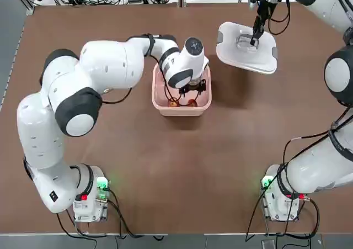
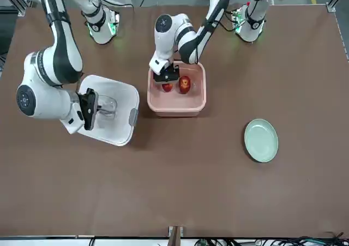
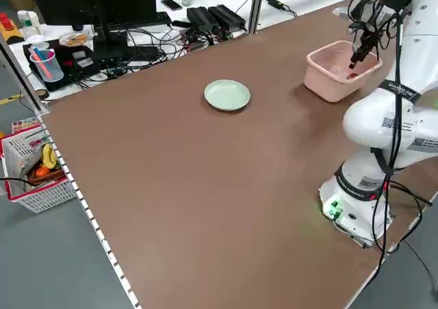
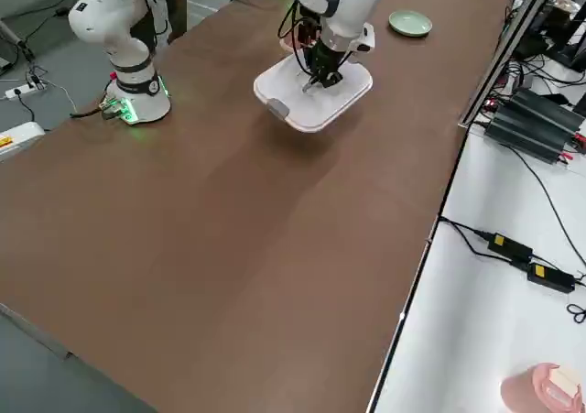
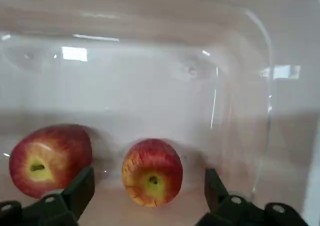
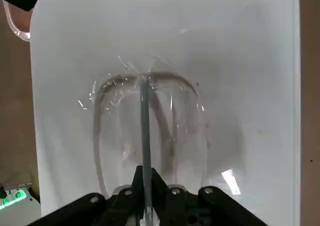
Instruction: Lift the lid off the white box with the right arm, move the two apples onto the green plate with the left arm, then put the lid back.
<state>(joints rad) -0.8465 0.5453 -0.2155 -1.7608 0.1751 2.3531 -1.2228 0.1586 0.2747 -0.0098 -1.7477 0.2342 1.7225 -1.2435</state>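
Hovering over the pink tub point(image 2: 176, 105), left gripper point(image 5: 150, 191) wide apart, empty, above two apples point(image 5: 152, 172) inside it, right gripper point(image 6: 146, 178) clenched on one lid's point(image 6: 240, 110) handle point(image 6: 145, 136) beside the tub, one green plate point(image 2: 261, 141) well apart from it.

We see even, fairly bright light, with soft shadows on the table point(image 1: 165, 188). Small white glare patches sit upper left in the left wrist view and lower right in the right wrist view.
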